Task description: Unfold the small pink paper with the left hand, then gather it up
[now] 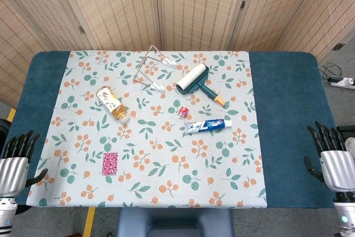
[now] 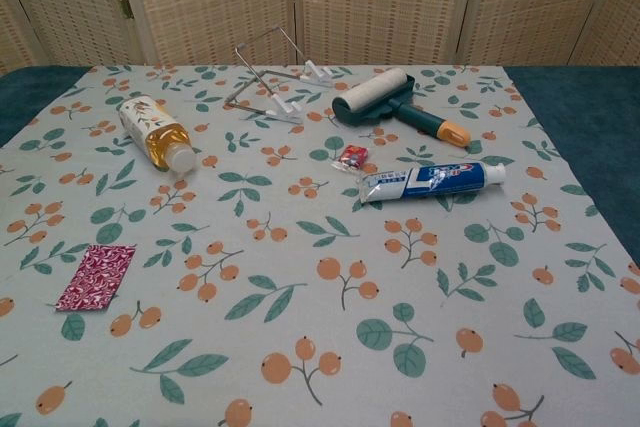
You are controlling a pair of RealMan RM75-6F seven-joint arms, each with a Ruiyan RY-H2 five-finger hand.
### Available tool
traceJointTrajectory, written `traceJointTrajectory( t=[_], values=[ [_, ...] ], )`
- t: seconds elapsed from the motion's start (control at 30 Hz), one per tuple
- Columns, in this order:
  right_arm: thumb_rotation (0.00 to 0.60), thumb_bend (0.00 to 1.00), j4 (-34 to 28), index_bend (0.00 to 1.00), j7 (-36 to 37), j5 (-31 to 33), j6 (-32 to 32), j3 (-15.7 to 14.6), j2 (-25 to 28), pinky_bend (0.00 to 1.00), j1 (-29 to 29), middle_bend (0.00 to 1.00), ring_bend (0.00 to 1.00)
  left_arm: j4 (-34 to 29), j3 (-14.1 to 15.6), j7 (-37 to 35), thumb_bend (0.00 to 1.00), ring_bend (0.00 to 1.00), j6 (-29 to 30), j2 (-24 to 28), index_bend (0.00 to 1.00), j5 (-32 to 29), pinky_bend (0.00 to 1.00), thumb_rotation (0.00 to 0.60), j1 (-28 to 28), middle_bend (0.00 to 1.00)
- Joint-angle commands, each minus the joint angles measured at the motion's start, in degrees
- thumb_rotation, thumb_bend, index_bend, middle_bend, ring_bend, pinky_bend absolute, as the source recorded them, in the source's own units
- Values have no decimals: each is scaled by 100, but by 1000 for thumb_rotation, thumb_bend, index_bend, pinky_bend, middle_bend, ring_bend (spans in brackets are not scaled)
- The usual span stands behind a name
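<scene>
The small pink patterned paper lies folded flat on the floral cloth, near the front left; the chest view shows the paper at its left side. My left hand hovers off the table's left front corner, fingers apart and straight, holding nothing, well to the left of the paper. My right hand hangs at the right front edge, fingers spread, also holding nothing. Neither hand shows in the chest view.
A tea bottle lies on its side behind the paper. A wire stand, a lint roller, a small red packet and a toothpaste tube lie further back and right.
</scene>
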Motion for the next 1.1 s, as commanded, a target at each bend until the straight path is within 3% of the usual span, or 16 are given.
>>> traceJointTrajectory(
  t=[0.03, 0.73, 1.1],
  values=[
    [600, 457, 0, 0, -2, 7, -3, 3, 2, 0, 1, 9, 0, -21, -4, 31, 253, 23, -23, 19, 47, -33, 0, 600, -2, 48],
    [600, 457, -27, 0, 62, -81, 167, -14, 64, 0, -82, 0, 0, -87, 36, -120, 253, 30, -178, 198, 57, 287, 0, 600, -196, 48],
    [600, 457, -12, 0, 86, -109, 261, 32, 83, 0, -98, 0, 0, 32, 196, -366, 253, 48, -569, 162, 186, 711, 0, 600, -521, 48]
  ],
)
